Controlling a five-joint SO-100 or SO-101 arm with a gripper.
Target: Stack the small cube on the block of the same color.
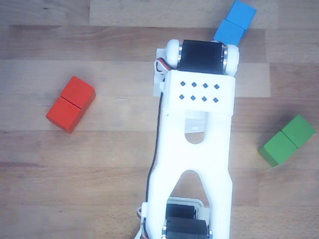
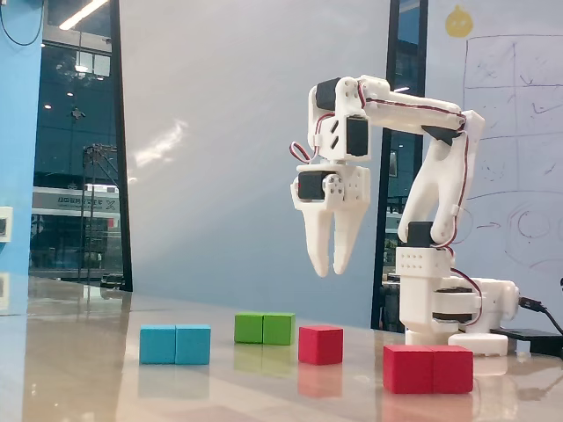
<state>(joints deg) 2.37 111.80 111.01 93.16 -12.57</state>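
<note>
Red block (image 2: pixel 428 368) sits nearest the lens in the fixed view, flat on the tabletop (image 2: pixel 264 396), seam down its middle; in the other view it lies at left (image 1: pixel 71 104), angled. Small cube (image 2: pixel 320 344) rests on the tabletop just behind and left of the block in the fixed view, apart from it; not visible in the other view, likely under the arm. Blue block (image 2: pixel 175 344) at left, green block (image 2: pixel 264 328) further back.

Gripper (image 2: pixel 333 268) hangs well above the cube, pointing down, empty. Fingers nearly together, only a thin gap at the tips, so roughly closed. It must open before any grasp.

Handling judgement: cube looks like painted wood or hard plastic, so rigid and light, no crush risk. Matte faces should give fair friction, though smooth paint could slip if pinched off-centre. Best hold: two opposite vertical faces, pads flat on them, mid-height or slightly above, jaws square to the cube to avoid twisting. Block top is flat, wide enough; place on one half, clear of the edges.
</note>
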